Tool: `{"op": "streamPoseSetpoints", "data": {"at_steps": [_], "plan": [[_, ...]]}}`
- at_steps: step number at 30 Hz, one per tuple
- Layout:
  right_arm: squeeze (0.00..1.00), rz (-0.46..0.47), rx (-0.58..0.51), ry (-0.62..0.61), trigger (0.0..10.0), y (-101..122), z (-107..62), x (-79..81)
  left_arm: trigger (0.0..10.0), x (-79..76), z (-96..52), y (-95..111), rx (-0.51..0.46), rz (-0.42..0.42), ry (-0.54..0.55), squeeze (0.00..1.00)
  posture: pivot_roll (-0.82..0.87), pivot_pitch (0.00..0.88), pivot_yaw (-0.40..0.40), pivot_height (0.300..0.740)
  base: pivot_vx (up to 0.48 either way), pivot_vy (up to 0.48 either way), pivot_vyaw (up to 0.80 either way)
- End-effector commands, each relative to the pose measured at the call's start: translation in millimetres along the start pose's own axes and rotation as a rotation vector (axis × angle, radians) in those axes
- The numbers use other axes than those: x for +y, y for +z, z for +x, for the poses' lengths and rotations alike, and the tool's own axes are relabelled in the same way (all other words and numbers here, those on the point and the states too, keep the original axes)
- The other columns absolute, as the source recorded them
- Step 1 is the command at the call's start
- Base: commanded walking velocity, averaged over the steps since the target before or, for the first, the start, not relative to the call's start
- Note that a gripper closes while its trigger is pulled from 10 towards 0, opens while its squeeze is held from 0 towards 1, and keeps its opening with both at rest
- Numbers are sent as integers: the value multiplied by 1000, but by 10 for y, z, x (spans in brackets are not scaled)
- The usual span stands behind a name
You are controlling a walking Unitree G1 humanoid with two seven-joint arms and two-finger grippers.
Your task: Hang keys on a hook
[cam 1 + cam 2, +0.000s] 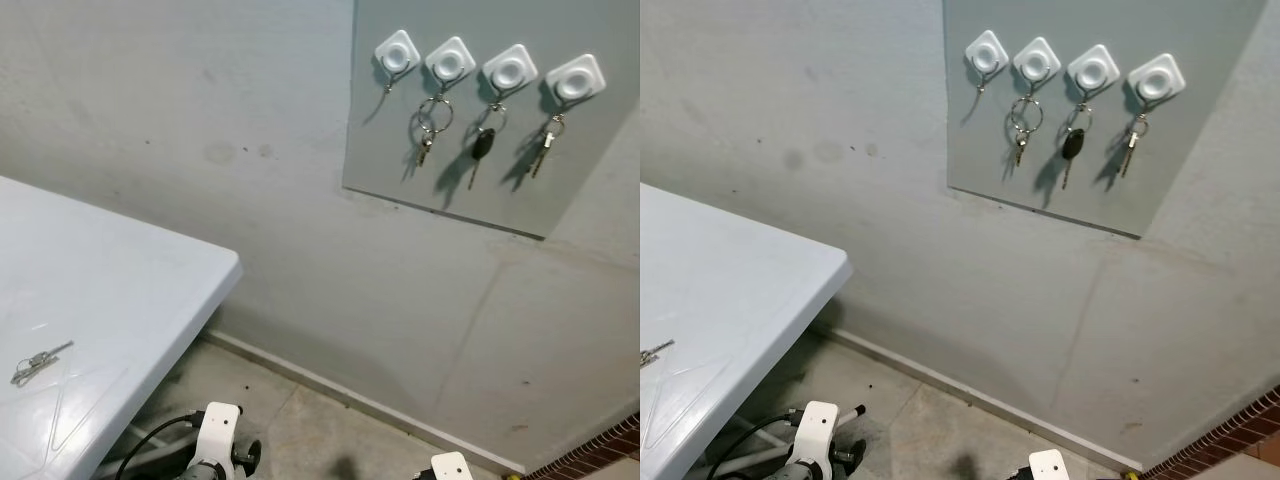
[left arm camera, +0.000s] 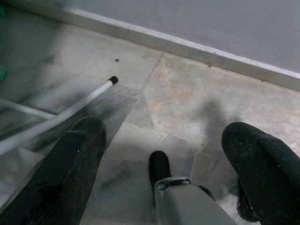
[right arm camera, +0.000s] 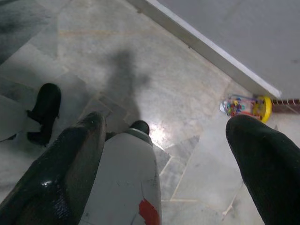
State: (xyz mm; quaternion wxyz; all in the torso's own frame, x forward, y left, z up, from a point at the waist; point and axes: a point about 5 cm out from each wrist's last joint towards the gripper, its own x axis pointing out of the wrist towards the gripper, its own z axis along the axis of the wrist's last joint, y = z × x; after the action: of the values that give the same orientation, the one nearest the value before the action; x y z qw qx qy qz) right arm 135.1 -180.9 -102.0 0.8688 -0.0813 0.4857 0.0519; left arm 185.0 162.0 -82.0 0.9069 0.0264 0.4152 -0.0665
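The keys (image 1: 40, 360) lay flat on the white table (image 1: 120, 290), near its front-left edge and not yet picked up. I held both arms low, the left gripper (image 2: 164, 154) and right gripper (image 3: 164, 154) wide apart, empty, aimed at the floor. On the grey board (image 1: 380, 150), the leftmost hook (image 1: 396, 55) hung bare; three others carried keys. I judged fetching came next: reach to the table, then grasp.

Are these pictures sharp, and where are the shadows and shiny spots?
Left eye view: sharp; the hung keys cast dark shadows down-left on the grey board. Right wrist view: a bright glare spot on the floor, the near black fingers soft and out of focus. Left wrist view: dimmer, a blurry shadow on the tiles.
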Motion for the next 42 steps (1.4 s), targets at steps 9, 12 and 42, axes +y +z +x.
{"op": "streamPoseSetpoints", "data": {"at_steps": [9,12,42], "plan": [[0,0,27,7,10000,-46,-5,20,10000,51,-15,-38,14,-10,24,0,-17,0,21,740,0,0,800],[0,3,28,7,10000,-43,-4,23,10000,52,-14,-37,13,-12,26,0,-18,0,23,740,0,0,800],[0,8,25,7,10000,-24,1,17,10000,54,-22,-66,20,-24,38,0,-16,0,22,740,0,0,800]]}}
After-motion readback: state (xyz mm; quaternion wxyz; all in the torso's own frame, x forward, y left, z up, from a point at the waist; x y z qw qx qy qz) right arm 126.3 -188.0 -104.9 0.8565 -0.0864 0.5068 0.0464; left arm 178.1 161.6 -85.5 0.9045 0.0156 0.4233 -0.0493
